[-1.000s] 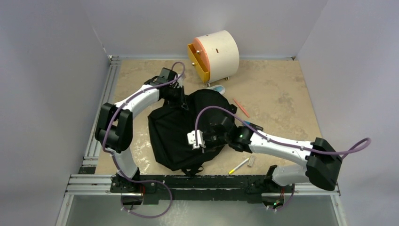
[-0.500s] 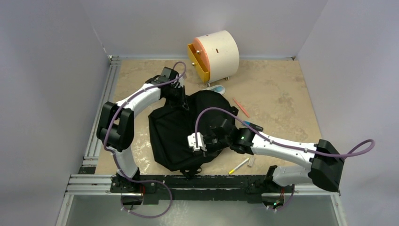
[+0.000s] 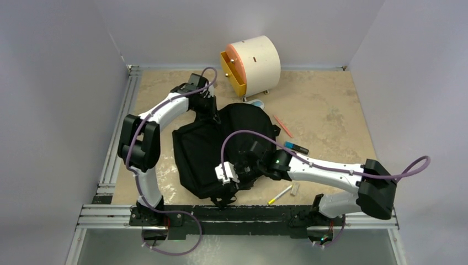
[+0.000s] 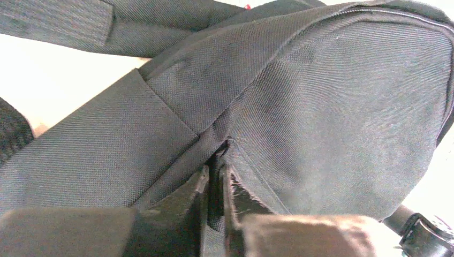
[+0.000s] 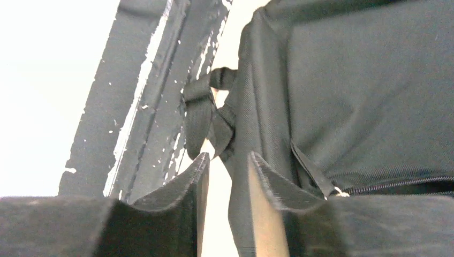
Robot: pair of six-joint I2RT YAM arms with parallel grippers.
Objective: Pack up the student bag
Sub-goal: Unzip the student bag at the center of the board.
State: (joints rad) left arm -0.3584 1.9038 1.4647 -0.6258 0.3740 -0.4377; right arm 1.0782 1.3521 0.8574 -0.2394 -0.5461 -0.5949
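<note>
The bag (image 3: 201, 152) lies flat on the bench (image 3: 331, 110), in the middle of the top view, its rounded end toward the upper right and its loop (image 5: 201, 110) at the lower edge, just above the black rail (image 3: 182, 214).

The left claw (image 4: 217, 163) sits at the bag's upper left corner. Its fingers are pinched almost together on a fold of the black fabric, and the cloth rises from the grip in a ridge.

The right claw (image 5: 227, 158) hangs over the lower middle of the bag, close to the loop. Its fingers stand a narrow gap apart with pale bench showing between them. It has hold of nothing, and the bag's edge runs just right of the gap.

A cream drawer box (image 3: 255, 59) with a yellow front stands at the upper centre, clear of the bag. A pink pen (image 3: 282, 126) and a dark marker (image 3: 296, 147) lie right of the bag. A pale pen (image 3: 280, 194) and a small block (image 3: 295, 189) lie at the lower right.
</note>
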